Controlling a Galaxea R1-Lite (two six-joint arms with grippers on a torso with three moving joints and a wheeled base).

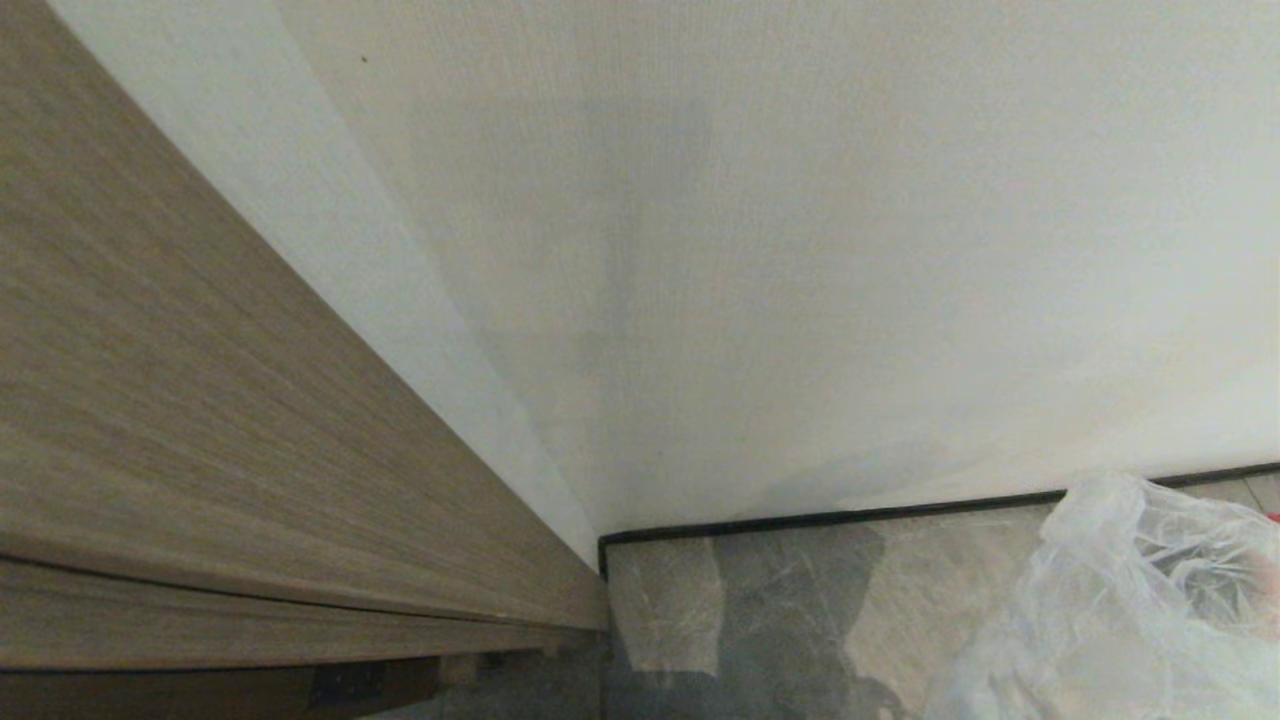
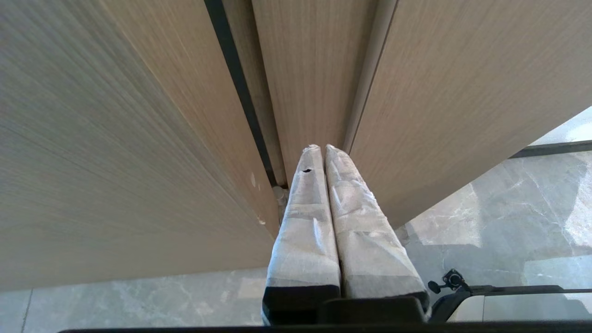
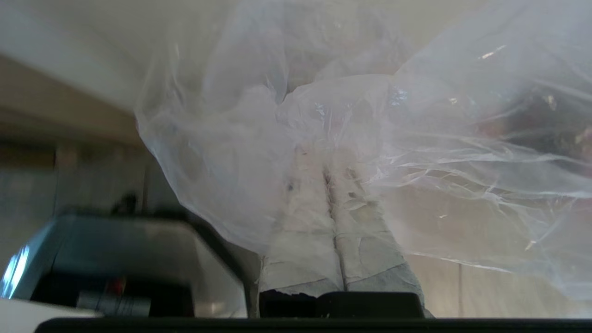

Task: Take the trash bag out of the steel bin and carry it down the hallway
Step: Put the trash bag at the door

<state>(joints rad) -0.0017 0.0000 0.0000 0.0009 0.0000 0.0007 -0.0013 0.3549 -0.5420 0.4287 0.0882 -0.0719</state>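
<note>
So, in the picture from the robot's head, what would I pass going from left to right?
Wooden panel → white wall with its black baseboard above the grey floor tiles → clear trash bag.

Wood-grain panel [image 1: 200, 420] slants along left, meeting white wall [image 1: 800, 250]; thin black baseboard [image 1: 820, 517] at wall foot.

This was an indoor corridor corner in a finished building, perhaps an apartment or office; the pictures did not settle which. The floor [image 1: 790, 620] was laid in large glossy grey-beige marble-look tiles, and a plain white wall [image 1: 800, 250] met it along a thin black baseboard [image 1: 830, 517]. Beside the wall stood wood-grain laminate panelling [image 1: 200, 430], and the left wrist view showed matching tall wood-veneer panels [image 2: 115, 138] with narrow dark gaps between them, like built-in cabinet or door fronts.
</note>
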